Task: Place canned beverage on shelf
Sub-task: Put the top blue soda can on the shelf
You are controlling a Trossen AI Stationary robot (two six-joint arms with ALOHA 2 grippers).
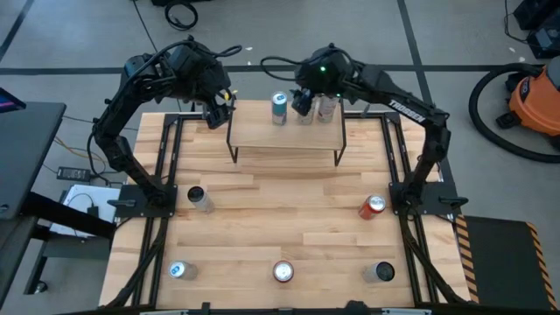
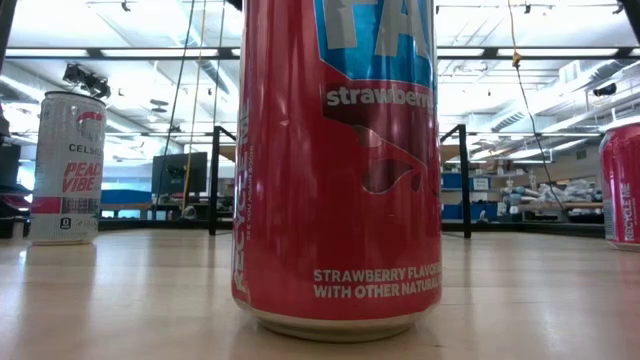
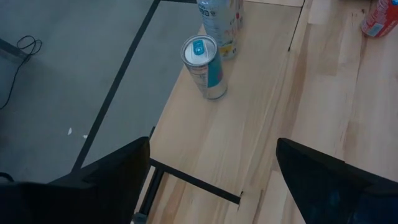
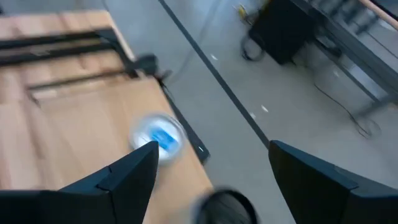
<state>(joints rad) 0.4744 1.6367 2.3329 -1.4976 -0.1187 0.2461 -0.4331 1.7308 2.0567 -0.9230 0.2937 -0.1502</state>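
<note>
Front row: three cans are seen along the table's near edge, well apart from both grippers: a blue-topped can point(image 1: 178, 270), a strawberry can point(image 1: 283, 271) filling the low view point(image 2: 338, 170), and a dark-topped can point(image 1: 381, 272).
Middle row: a silver can point(image 1: 199, 199) is stood by the left arm's base, and a red can point(image 1: 374, 206) by the right arm's base; both lie nearer the viewer than the grippers.
Table: a light wooden table point(image 1: 280, 219) is seen under everything.
Shelf: the shelf point(image 1: 287, 131) is stood at the far middle of the table, between the two grippers.
Left gripper: the left gripper point(image 1: 218, 112) is held just beside the shelf's left end, fingers spread wide, nothing between them point(image 3: 211, 180).
Teal can: a teal can point(image 1: 279, 108) is stood upright on the shelf, between the two grippers; it is also seen ahead of the left fingers point(image 3: 204, 65).
Right gripper: the right gripper point(image 1: 304, 102) is moving over the shelf's far edge, fingers apart and empty point(image 4: 211, 174).
Pale can: a pale can point(image 1: 326, 108) is stood on the shelf just beside the right gripper, on its side away from the teal can.
</note>
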